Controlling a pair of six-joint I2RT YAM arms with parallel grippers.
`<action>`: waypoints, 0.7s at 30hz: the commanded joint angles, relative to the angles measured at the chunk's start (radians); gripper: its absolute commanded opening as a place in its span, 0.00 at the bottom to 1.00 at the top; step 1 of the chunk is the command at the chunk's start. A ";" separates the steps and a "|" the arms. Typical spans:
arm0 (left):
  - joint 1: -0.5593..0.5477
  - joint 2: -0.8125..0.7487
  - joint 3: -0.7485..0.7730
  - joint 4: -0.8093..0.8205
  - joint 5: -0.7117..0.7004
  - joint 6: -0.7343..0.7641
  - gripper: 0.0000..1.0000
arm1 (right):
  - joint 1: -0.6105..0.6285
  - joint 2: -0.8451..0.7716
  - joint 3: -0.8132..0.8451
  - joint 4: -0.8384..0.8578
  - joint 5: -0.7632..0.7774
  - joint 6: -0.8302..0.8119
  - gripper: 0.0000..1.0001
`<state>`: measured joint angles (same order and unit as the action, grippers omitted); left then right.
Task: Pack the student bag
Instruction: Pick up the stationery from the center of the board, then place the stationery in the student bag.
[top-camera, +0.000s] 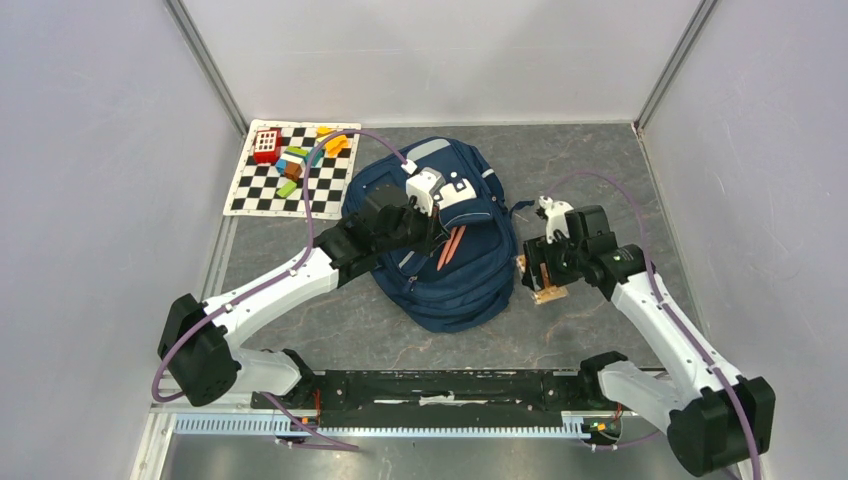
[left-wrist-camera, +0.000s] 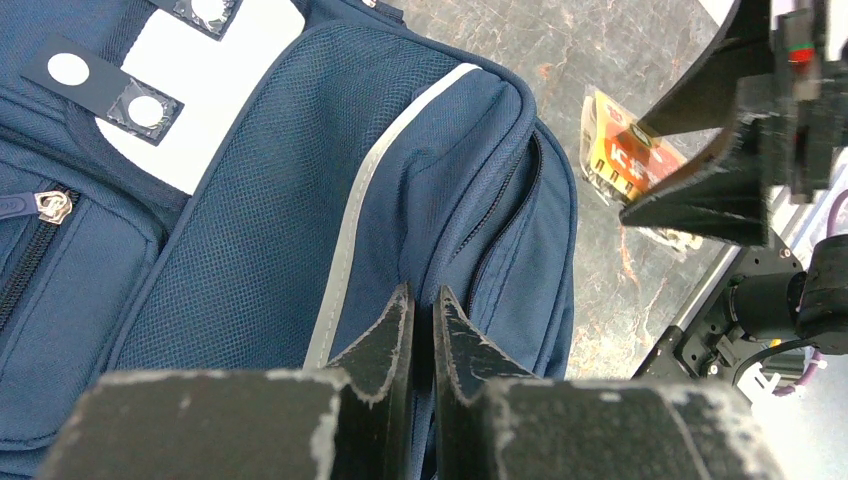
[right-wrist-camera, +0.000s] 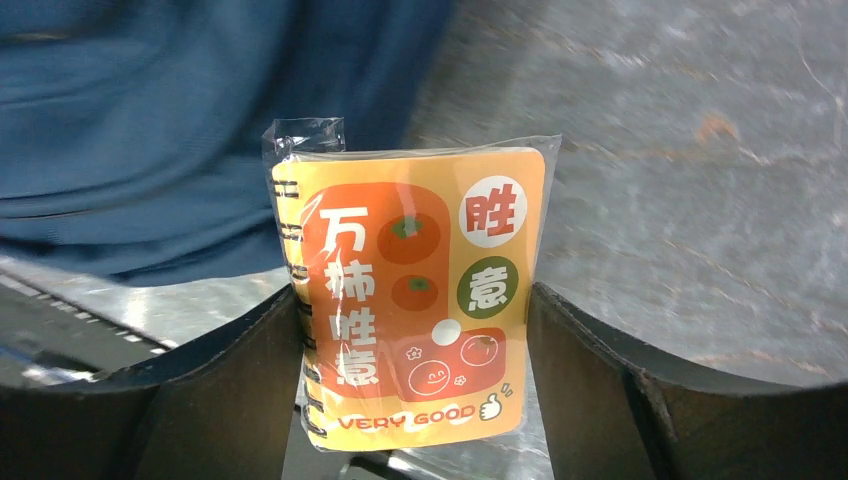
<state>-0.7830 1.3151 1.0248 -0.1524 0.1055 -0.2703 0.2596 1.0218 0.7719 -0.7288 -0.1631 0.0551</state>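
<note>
A grey marbled tabletop (top-camera: 600, 180), boxed by pale walls (top-camera: 450, 50) (checkered mat (top-camera: 250, 195) far left), bears the navy fabric backpack (top-camera: 470, 290) at centre. The left gripper (left-wrist-camera: 422, 295) sits pressed together at its seam; the right gripper (right-wrist-camera: 412, 288) clamps an orange plastic-wrapped notebook (right-wrist-camera: 400, 350).

1. I see the large navy blue fabric backpack (top-camera: 462, 288) lying flat, front face up, mid-way across the grey marbled table (top-camera: 600, 335).
2. Grey reflective stripes and a white buckle patch mark its front.
3. My left wrist view shows its mesh side panel (left-wrist-camera: 250, 230).
</note>
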 joint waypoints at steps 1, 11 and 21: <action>-0.001 -0.033 0.031 0.079 -0.021 0.022 0.02 | 0.113 -0.026 0.106 -0.003 -0.059 0.116 0.53; -0.001 -0.037 0.029 0.090 0.003 0.026 0.02 | 0.466 0.148 0.331 0.046 0.129 0.218 0.54; -0.001 -0.048 0.024 0.099 0.011 0.027 0.02 | 0.536 0.363 0.406 0.174 0.370 0.229 0.56</action>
<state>-0.7830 1.3148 1.0248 -0.1524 0.1081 -0.2703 0.7795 1.3598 1.1271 -0.6624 0.0689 0.2687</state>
